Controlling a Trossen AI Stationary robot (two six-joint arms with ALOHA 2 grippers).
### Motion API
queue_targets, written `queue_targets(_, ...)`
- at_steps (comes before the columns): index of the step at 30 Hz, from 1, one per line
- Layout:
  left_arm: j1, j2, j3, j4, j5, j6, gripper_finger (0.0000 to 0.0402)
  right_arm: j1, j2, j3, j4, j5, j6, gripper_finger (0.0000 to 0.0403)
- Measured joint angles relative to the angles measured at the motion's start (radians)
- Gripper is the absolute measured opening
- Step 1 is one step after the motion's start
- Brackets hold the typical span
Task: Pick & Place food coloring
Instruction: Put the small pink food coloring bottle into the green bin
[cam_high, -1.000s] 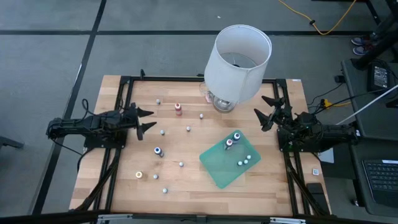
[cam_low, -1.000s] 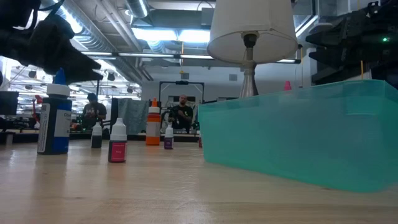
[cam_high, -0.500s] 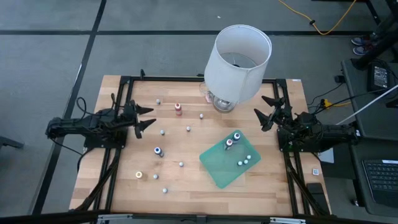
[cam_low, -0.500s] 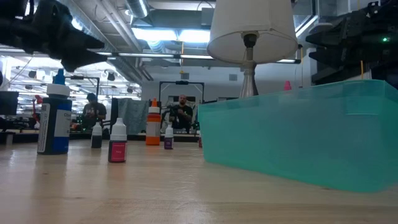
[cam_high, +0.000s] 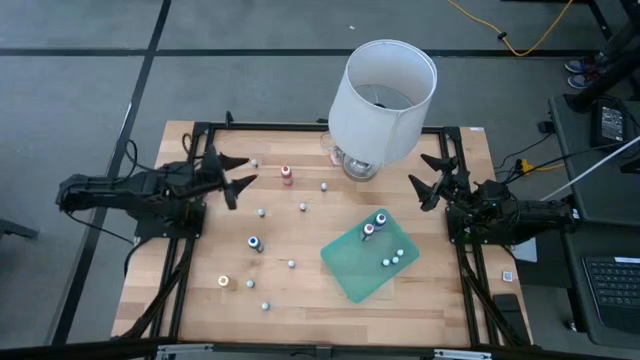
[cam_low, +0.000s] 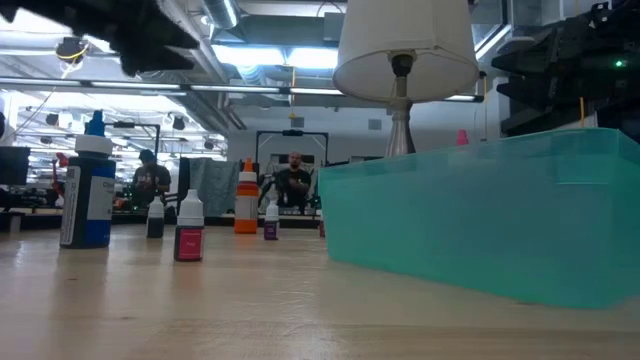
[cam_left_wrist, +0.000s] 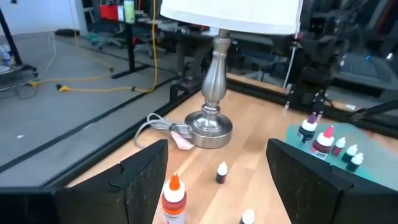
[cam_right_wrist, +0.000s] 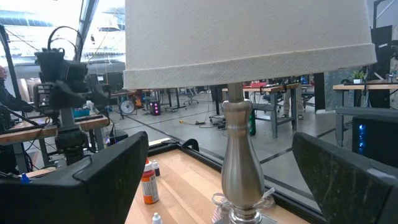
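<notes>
Several tiny food coloring bottles stand upright and scattered on the wooden table: an orange-topped one (cam_high: 287, 175), a blue one (cam_high: 255, 243), a yellow one (cam_high: 223, 282). Several more (cam_high: 374, 225) stand in the green bin (cam_high: 352, 270). My left gripper (cam_high: 240, 178) hovers open above the table's left side, pointing right, with the orange-topped bottle (cam_left_wrist: 174, 194) and a small bottle (cam_left_wrist: 222, 173) ahead of it and nothing between its fingers. At the table's right side my right gripper (cam_high: 420, 182) waits, open and clear of everything.
A lamp with a big white shade (cam_high: 385, 90) stands at the far middle, its metal base (cam_left_wrist: 211, 127) near the far bottles. In the low view the green bin (cam_low: 480, 215) fills the near right. Black frame rails (cam_high: 190, 250) run along both table sides.
My left gripper has risen well above the table and drifted a little toward the far edge and the orange-topped bottle, staying open. No bottle has moved.
</notes>
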Motion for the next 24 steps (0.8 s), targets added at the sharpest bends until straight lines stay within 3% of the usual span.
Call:
queue_targets(11,0.0,0.408,0.231,-0.053,-0.052,0.001,0.0269,0.0,0.0,0.0,0.0,0.0,0.0,0.0397)
queue_targets(24,0.018,0.688,0.428,-0.054,-0.059,-0.011,0.0269,0.0,0.0,0.0,0.0,0.0,0.0,0.0397)
